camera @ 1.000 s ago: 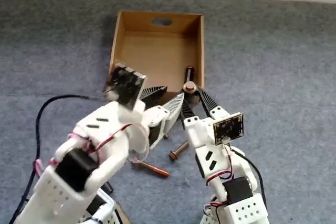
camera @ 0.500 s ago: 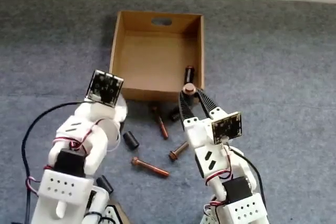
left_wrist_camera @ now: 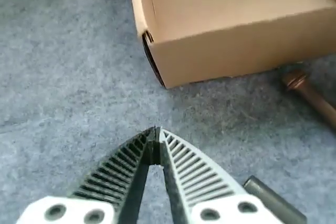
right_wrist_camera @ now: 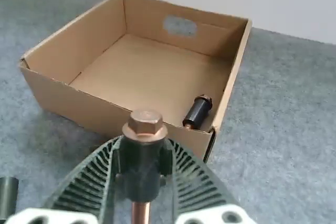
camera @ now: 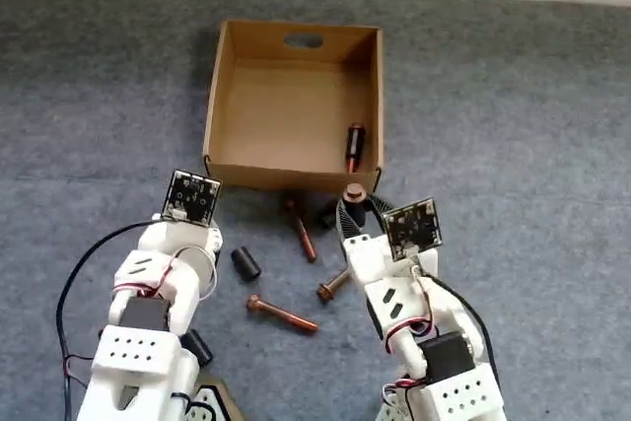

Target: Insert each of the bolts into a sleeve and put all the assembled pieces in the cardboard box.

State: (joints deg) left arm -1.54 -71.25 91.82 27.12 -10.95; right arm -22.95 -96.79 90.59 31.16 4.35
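The cardboard box stands at the back with one assembled bolt and sleeve lying by its right wall, also seen in the right wrist view. My right gripper is shut on a black sleeve with a copper bolt through it, held upright just in front of the box's front wall. My left gripper is shut and holds nothing, low over the carpet near the box's front left corner. Three loose bolts lie between the arms.
A black sleeve lies on the carpet between the arms, another by the left arm's base. In the left wrist view a bolt and a sleeve lie close to the fingers. Grey carpet stretches either side of the box.
The left arm has pulled back from beside the right gripper to the front left. The right gripper has moved down slightly with the piece still held.
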